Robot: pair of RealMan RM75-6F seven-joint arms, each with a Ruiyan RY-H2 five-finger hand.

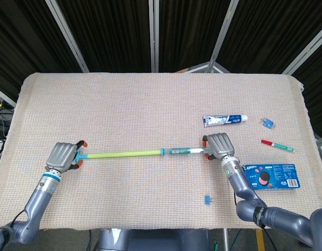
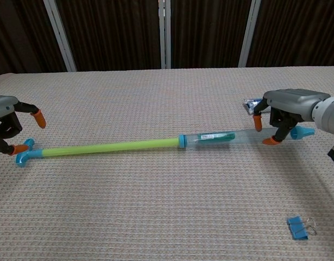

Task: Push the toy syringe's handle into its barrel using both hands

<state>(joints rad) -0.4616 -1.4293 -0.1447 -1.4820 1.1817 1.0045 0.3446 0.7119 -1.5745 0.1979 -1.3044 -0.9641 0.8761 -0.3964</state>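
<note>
The toy syringe lies across the table. Its blue T-handle (image 1: 80, 155) (image 2: 24, 153) is at the left, the green rod (image 1: 124, 153) (image 2: 107, 147) is drawn far out, and the clear barrel (image 1: 184, 150) (image 2: 221, 137) is at the right. My left hand (image 1: 64, 155) (image 2: 5, 128) sits just behind the handle with its fingers apart; one orange fingertip (image 2: 18, 148) touches the handle. My right hand (image 1: 218, 145) (image 2: 289, 109) covers the barrel's far end and grips it with fingers curled down on both sides. The blue nozzle (image 2: 298, 132) pokes out behind that hand.
A toothpaste tube (image 1: 224, 120), a small blue item (image 1: 266, 123) and a red-and-green marker (image 1: 277, 145) lie beyond the right hand. An Oreo box (image 1: 270, 175) sits near the right front edge. A blue binder clip (image 1: 207, 199) (image 2: 298, 227) lies in front of the barrel.
</note>
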